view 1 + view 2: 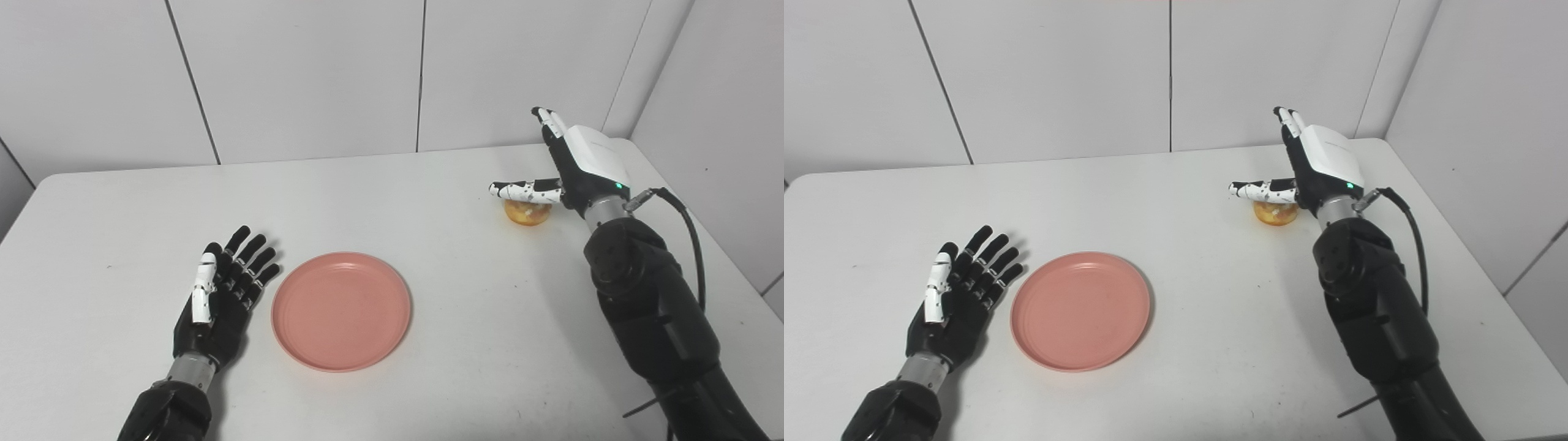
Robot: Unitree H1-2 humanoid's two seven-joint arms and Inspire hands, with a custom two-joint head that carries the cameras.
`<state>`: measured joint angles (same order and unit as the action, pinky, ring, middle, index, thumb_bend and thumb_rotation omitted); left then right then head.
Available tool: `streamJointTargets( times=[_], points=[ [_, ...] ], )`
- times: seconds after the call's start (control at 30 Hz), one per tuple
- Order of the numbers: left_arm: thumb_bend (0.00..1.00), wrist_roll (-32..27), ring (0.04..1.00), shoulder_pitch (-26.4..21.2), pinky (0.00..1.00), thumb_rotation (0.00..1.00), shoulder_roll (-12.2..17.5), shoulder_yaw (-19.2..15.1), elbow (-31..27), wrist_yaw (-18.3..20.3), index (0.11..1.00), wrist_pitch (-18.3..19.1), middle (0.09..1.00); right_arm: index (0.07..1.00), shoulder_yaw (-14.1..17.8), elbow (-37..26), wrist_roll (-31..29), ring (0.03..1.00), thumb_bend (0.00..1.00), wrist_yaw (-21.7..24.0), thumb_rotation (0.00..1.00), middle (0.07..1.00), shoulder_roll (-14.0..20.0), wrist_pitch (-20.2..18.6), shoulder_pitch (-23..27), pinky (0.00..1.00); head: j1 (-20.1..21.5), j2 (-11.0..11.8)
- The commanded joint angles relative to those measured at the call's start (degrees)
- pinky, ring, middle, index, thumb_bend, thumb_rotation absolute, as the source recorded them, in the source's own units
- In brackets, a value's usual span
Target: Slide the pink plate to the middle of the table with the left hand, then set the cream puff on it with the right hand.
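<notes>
Cream puff (527, 212) sits in the upper right of the frame, and only part of it shows: the thumb of the right hand (572, 162) stretches sideways across its top, hiding the upper edge, so whether thumb and pastry touch cannot be told. What shows is a small, round, golden-yellow mound resting on the surface (429, 202); it looks roughly as wide as it is long, so no long axis or facing can be read from it. The right hand stands edge-up just beside the puff, its fingers (547, 120) straight and pointing toward the upper part of the frame, its thumb held wide away from them toward the left. It grasps nothing. Its white back plate carries a small green light, and a black cable loops out from the wrist toward the right. The forearm below it runs off the bottom right corner of the frame.

Left hand (220, 288) lies in the lower left of the frame, palm up on the surface, fingers spread and empty, pointing toward the upper right. Its arm is cut off by the bottom edge. Just to its right lies the pink plate (341, 310), round, shallow and bare, flat on the surface a little left of centre; a narrow gap seems to separate the fingertips from its rim. The plate and the puff are well apart.

The surface is white with rounded far corners and a few faint specks. Behind it stand pale wall panels (306, 73) split by thin dark seams, with a further wall closing in at the right.
</notes>
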<state>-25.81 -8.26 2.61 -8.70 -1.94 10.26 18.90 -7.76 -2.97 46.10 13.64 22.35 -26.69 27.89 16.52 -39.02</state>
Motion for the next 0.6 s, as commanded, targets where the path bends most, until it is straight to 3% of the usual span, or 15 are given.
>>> streamJointTargets(
  times=[0.0,0.57],
  points=[
    [0.38,-0.16,0.894,-0.57,0.88,1.00,0.32,-0.35,0.18,-0.44,0.907,0.10,0.911,0.983,0.09,0.10,0.84,0.931,0.87,-0.09,0.49,0.990,1.78,-0.05,3.59,0.74,-0.16,-0.04],
    [0.38,-0.10,0.887,-0.38,0.88,1.00,0.58,-0.49,0.01,-0.51,0.897,0.14,0.902,0.975,-1.15,12.56,-1.57,0.925,0.89,-0.31,0.52,0.994,2.40,0.38,7.09,0.74,-0.51,-0.33]
  ],
)
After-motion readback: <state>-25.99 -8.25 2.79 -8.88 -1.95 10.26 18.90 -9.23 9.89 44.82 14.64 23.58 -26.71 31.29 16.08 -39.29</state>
